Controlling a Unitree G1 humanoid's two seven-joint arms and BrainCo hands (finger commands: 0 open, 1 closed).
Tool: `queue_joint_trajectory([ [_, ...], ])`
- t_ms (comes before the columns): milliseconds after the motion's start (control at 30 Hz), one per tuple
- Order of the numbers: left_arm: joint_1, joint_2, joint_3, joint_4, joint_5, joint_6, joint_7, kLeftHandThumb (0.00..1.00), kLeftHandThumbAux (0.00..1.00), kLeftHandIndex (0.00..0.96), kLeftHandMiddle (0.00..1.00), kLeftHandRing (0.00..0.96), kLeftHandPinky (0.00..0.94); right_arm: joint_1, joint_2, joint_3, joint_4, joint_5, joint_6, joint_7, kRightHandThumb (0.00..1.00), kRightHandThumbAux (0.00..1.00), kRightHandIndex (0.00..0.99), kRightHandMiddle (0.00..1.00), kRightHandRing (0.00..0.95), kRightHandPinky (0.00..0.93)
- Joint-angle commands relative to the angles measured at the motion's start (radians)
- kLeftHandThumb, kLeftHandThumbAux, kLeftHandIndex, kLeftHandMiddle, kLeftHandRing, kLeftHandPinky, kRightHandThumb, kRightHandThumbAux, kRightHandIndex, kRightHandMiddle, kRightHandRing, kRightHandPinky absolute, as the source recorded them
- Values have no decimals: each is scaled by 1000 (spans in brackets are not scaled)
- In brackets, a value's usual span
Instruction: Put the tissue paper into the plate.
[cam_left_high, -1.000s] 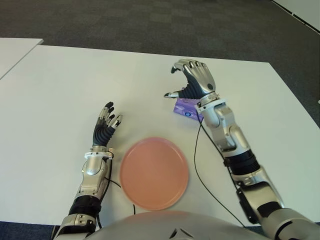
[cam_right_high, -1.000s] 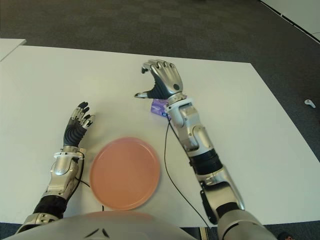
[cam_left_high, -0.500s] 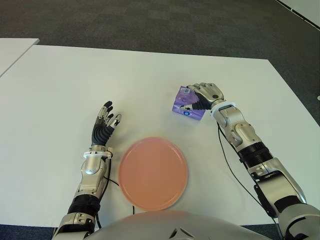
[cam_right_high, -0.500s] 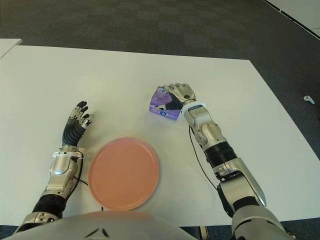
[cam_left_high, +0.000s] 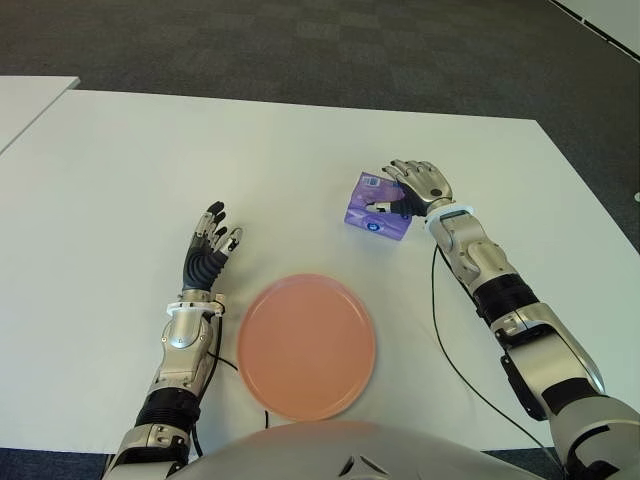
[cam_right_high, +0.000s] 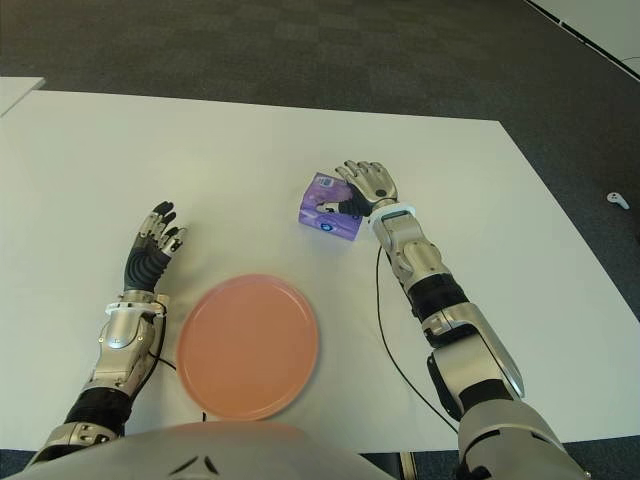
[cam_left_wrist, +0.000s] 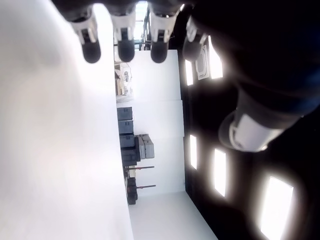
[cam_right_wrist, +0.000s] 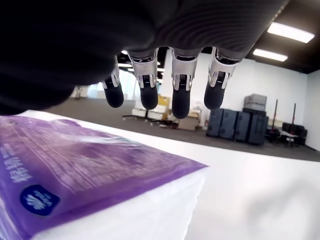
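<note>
A purple tissue paper pack (cam_left_high: 372, 207) lies on the white table (cam_left_high: 120, 180), beyond the right rim of the pink plate (cam_left_high: 307, 345). My right hand (cam_left_high: 414, 184) is at the pack's right side, its thumb by the pack's edge. In the right wrist view the fingertips (cam_right_wrist: 180, 104) hang straight over the pack (cam_right_wrist: 75, 170) with a gap under them, so the hand is open and holds nothing. The plate holds nothing. My left hand (cam_left_high: 210, 243) is open with its fingers spread, left of the plate.
A black cable (cam_left_high: 440, 330) runs from my right forearm across the table toward the front edge. A second white table (cam_left_high: 25, 100) stands at the far left. Dark carpet lies beyond the table's far edge.
My right hand came down from above the pack to its right side, then its fingers straightened slightly over it. The pack, the plate and my left hand stayed put.
</note>
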Motion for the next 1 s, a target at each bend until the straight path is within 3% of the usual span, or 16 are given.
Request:
queue_joint_trajectory([
  [33,101,-4,-6,101,11,33,-16,0,572,0,0,0,0,-19,6,9,43,22,-4,-15,269,122,0,0,0,0],
  [1000,105,-2,-7,92,0,47,-35,0,575,0,0,0,0,-4,-11,10,23,110,-1,120,250,220,0,0,0,0],
])
